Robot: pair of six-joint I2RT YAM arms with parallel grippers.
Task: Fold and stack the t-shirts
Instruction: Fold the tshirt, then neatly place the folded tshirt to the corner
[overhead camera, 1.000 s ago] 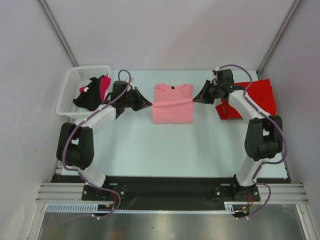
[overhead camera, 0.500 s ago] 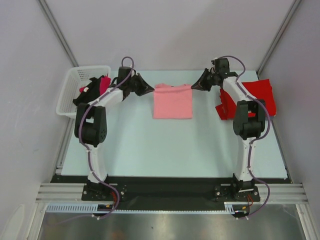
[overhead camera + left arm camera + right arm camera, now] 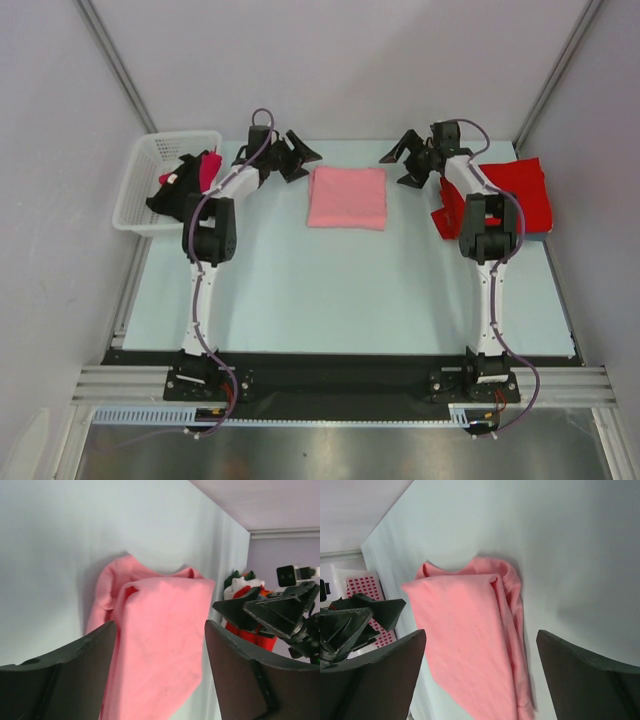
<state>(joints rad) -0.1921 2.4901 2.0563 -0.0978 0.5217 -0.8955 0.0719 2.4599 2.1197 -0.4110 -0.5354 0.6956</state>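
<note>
Pale green table point(image 3: 300, 290), white walls point(image 3: 330, 70) all round. At the far centre of it: salmon pink t-shirt point(image 3: 347, 197), folded to a neat rectangle and lying flat. Just left of that cloth, left gripper point(image 3: 305, 163), jaws spread wide, nothing between them, clear of the fabric. Mirrored on the other side, right gripper point(image 3: 393, 170), likewise spread and empty, near the shirt's right edge but apart from it. From both wrist cameras: layered fold at the pink shirt's end, framed by parted fingers point(image 3: 60, 680). Over at the far right edge, red t-shirts point(image 3: 518, 190) in a loose, rumpled heap, partly hidden behind the right arm point(image 3: 490, 225). In the far left corner, white lattice basket point(image 3: 128, 195) holding dark and red-pink cloth point(image 3: 180, 185), well apart from the pink shirt.
</note>
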